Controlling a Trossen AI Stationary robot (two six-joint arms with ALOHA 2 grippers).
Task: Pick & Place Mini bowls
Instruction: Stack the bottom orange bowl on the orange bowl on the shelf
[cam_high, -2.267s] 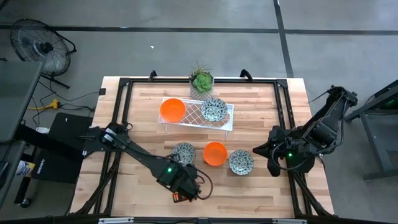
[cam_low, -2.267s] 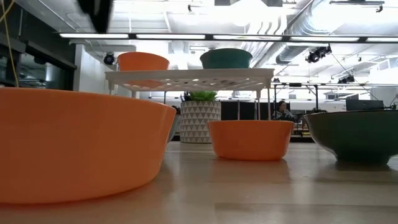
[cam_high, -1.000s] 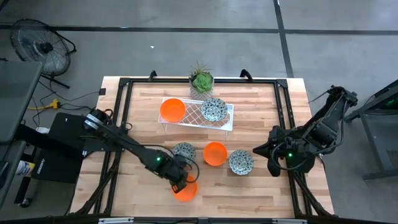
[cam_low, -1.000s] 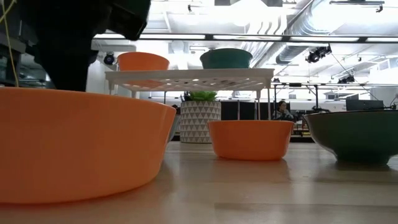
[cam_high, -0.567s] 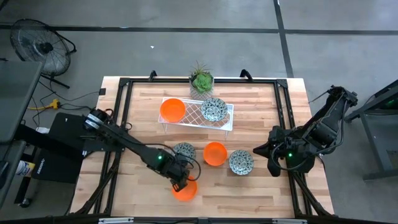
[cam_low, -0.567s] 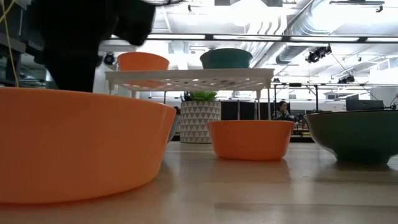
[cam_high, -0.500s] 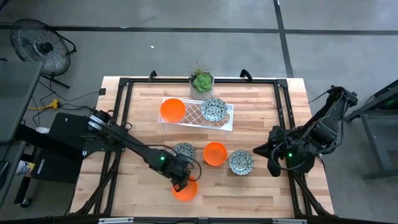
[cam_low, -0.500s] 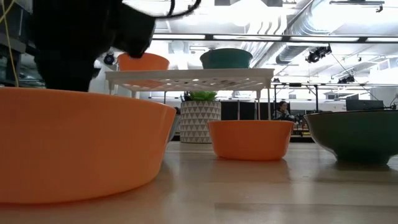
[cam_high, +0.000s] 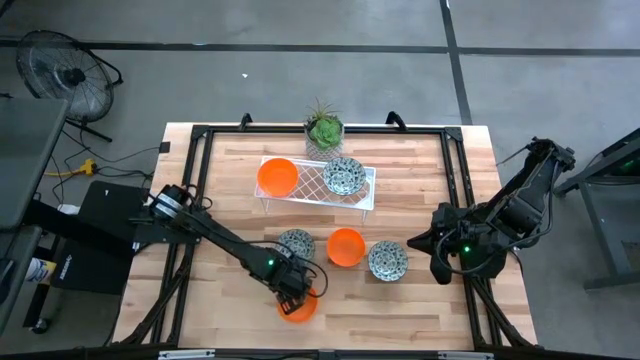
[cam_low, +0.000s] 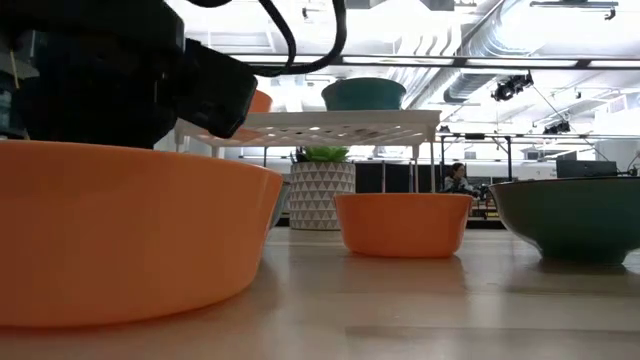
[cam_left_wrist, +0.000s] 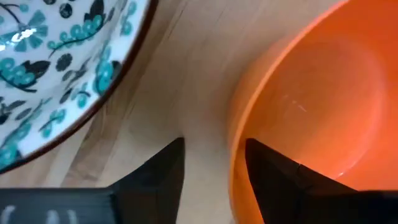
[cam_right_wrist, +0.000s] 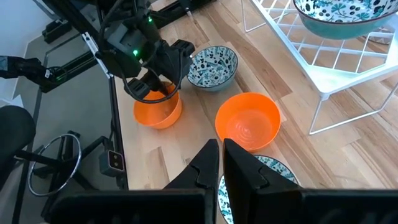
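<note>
My left jaws (cam_high: 297, 293) straddle the rim of an orange bowl (cam_high: 297, 305) on the tabletop (cam_high: 420, 300) near its front edge, one finger inside, one outside, not yet pinching, beside a speckled bowl (cam_high: 295, 244). My right jaws (cam_high: 432, 247) wait shut at the right side.
</note>
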